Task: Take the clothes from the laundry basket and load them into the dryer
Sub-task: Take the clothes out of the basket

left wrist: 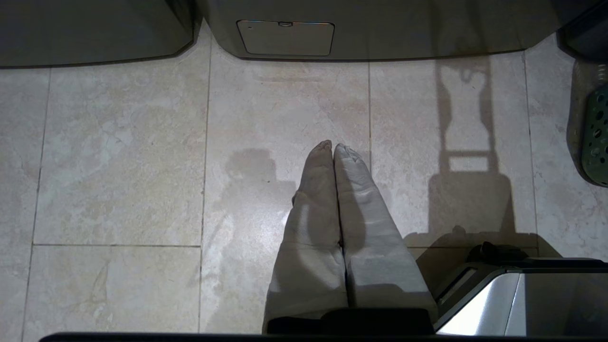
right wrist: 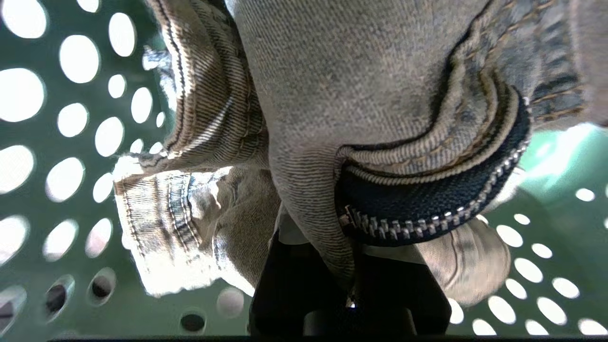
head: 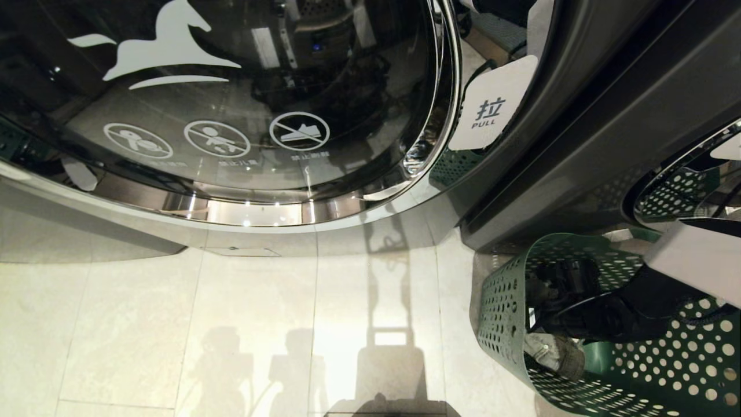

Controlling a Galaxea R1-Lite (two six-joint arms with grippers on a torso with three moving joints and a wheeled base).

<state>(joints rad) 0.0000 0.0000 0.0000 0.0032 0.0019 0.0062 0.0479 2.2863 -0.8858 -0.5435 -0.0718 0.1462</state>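
Right gripper (right wrist: 351, 280) deep in the green laundry basket (head: 503, 301), clamped on grey denim jeans (right wrist: 332, 95); next, lift clear toward the dryer door (head: 231, 104); left gripper (left wrist: 335, 147) idles, closed.

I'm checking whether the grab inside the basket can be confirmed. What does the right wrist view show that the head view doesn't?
Only the right wrist view shows the grip up close: the right claw shut on a grey denim garment, its zipper exposed.

Only the head view shows the dryer's round glass door, the PULL tag and the tiled floor.

Both show the green laundry basket with its holed walls and the garment inside it.
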